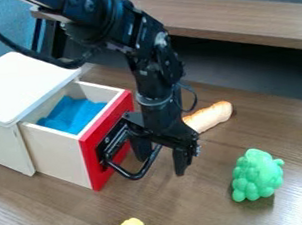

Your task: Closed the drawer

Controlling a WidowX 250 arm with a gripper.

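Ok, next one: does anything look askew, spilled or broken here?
Nothing stands out. The red-fronted drawer is partly open with blue cloth inside, but that fits a closing task not yet done, and the open gripper is at its black handle. The bunch of green grapes on the table looks intact.

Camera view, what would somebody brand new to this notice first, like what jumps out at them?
Probably the drawer's bright red front, at left of centre, with the black gripper hanging at its handle, fingers apart. The blue cloth-like thing inside the partly open drawer stands out too. So does the knobbly green toy on the tabletop at lower right.
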